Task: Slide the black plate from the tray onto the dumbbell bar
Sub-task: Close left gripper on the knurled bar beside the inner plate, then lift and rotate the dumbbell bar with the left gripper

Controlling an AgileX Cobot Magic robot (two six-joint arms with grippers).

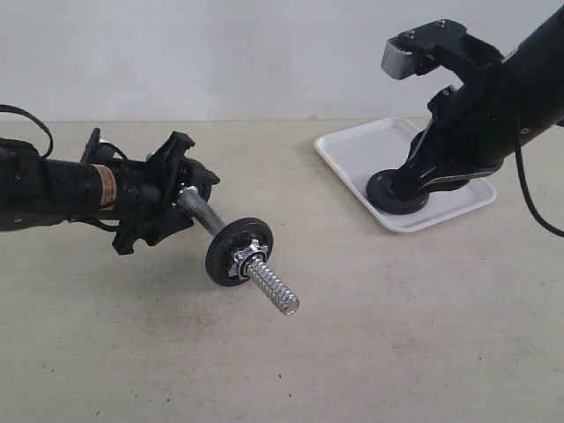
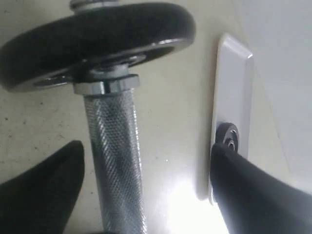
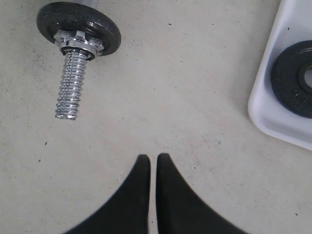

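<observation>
The black plate (image 1: 384, 199) lies flat on the white tray (image 1: 352, 134) at the right; it also shows as the plate (image 3: 295, 78) on the tray (image 3: 265, 112) and small as the plate (image 2: 227, 136) on the tray (image 2: 234, 83). My right gripper (image 1: 407, 187) hangs high above it, and its jaws (image 3: 152, 157) are shut on nothing over bare table. The dumbbell bar (image 1: 201, 214) slopes down to the right, with its threaded end (image 1: 280, 295) by the table. My left gripper (image 1: 188, 198) stands part open around the bar's knurled part (image 2: 114, 161); one finger (image 2: 44, 190) is near it, the other finger (image 2: 253, 195) well apart.
Another black disc (image 1: 240, 251) sits on the bar behind a chrome star nut (image 1: 249, 256); the same disc (image 3: 78, 24), nut (image 3: 78, 41) and threaded end (image 3: 68, 87) show in the right wrist view. Bare beige table (image 1: 352, 335) lies between bar and tray.
</observation>
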